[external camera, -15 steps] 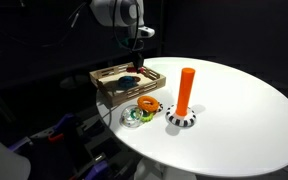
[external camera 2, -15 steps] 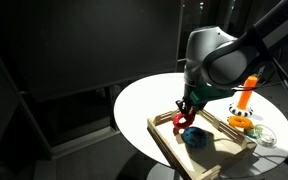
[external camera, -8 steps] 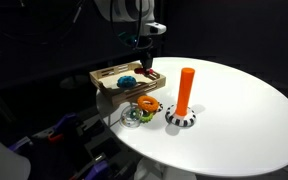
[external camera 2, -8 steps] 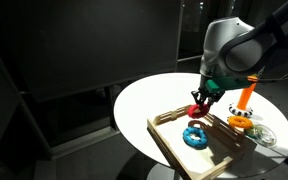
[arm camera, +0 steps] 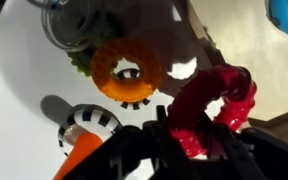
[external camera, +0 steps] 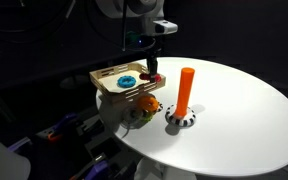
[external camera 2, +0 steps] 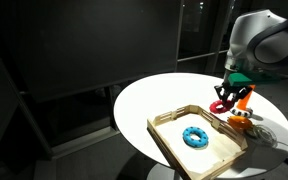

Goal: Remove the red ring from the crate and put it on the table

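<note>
The small glossy red donut-shaped ring (arm camera: pixel 212 108) hangs in the air, pinched on one side by the dark fingers (arm camera: pixel 142 150) of the Robotiq gripper (external camera: pixel 151 67), which are clenched on it. In both exterior views the red ring (external camera 2: pixel 222 105) sits just past the far end of the shallow light wooden crate with low slatted sides (external camera 2: pixel 174 150), close to its rim and over the white table. A glossy blue donut-shaped ring (external camera 2: pixel 194 137) lies flat on the crate floor, well apart from the red ring. Beyond the crate's end, an upright orange plastic peg (external camera: pixel 185 90) stands on a round black-and-white striped base (external camera: pixel 181 119). Just beside that base, a glossy orange donut-shaped ring (arm camera: pixel 128 72) lies on a green ring on the large round white table (external camera: pixel 234 110). In the wrist view, the orange ring touches a clear round object with the green ring at its edge (arm camera: pixel 70 24). The crate rests near the table's edge, and the room around the table is dark.
</note>
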Motion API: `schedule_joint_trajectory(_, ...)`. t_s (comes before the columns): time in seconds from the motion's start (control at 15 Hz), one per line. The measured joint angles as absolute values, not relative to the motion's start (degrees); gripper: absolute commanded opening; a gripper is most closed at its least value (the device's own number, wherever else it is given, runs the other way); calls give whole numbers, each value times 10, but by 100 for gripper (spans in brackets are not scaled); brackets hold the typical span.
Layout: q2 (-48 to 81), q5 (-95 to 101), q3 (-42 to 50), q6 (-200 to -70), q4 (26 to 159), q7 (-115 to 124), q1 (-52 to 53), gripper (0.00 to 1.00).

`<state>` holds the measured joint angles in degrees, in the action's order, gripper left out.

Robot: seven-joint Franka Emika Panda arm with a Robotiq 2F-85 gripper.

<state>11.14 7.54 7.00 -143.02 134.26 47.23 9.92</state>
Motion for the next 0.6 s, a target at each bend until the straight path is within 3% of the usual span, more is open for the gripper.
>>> schedule_joint_trajectory(0.6,76,97,72,-1414,1427,536,49,10)
